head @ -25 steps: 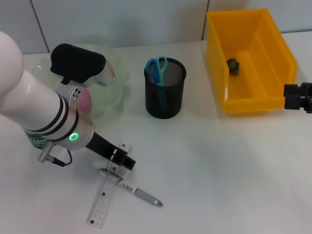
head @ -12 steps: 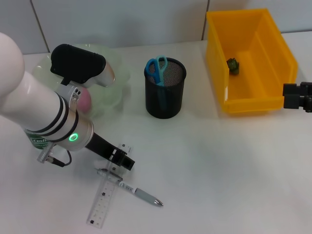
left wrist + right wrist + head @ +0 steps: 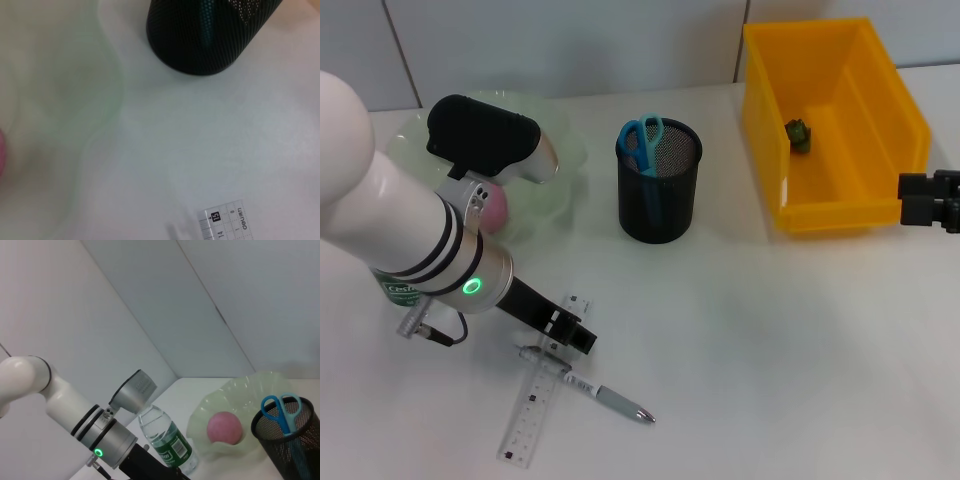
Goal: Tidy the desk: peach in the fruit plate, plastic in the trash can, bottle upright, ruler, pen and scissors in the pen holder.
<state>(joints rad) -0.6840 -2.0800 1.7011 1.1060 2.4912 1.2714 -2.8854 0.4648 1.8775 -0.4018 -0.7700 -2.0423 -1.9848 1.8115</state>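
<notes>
My left gripper hangs open just over the top end of the clear ruler, where the grey pen lies across it. The ruler's end shows in the left wrist view. Blue scissors stand in the black mesh pen holder. A pink peach lies in the pale green fruit plate. The bottle stands upright behind my left arm. A green bit of plastic lies in the yellow trash can. My right gripper is parked open at the right edge.
The yellow trash can stands at the back right, with the pen holder in the middle and the plate at the back left. My left forearm covers most of the bottle and part of the plate in the head view.
My left gripper has stayed over the ruler's top end. The right arm and the objects have stayed put.
</notes>
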